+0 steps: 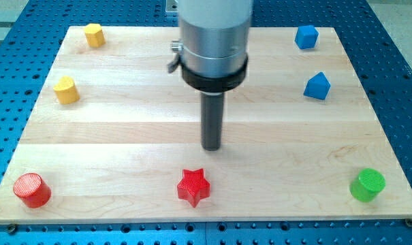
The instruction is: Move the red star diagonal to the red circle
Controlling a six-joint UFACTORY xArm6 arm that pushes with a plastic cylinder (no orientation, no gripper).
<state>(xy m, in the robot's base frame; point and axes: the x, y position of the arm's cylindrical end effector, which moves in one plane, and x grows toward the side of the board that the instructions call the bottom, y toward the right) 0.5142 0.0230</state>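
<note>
The red star [193, 186] lies near the view's bottom edge of the wooden board, at the middle. The red circle [31, 190], a short cylinder, stands at the board's bottom left corner. My tip [212, 148] is on the board just above and slightly right of the red star, a short gap from it, not touching it. The arm's grey body rises from the tip to the view's top.
A yellow block [93, 34] sits at the top left and another yellow block [67, 90] below it. Two blue blocks [306, 37] [317, 86] sit at the top right. A green cylinder [367, 185] stands at the bottom right. The board [124, 136] lies on a blue perforated table.
</note>
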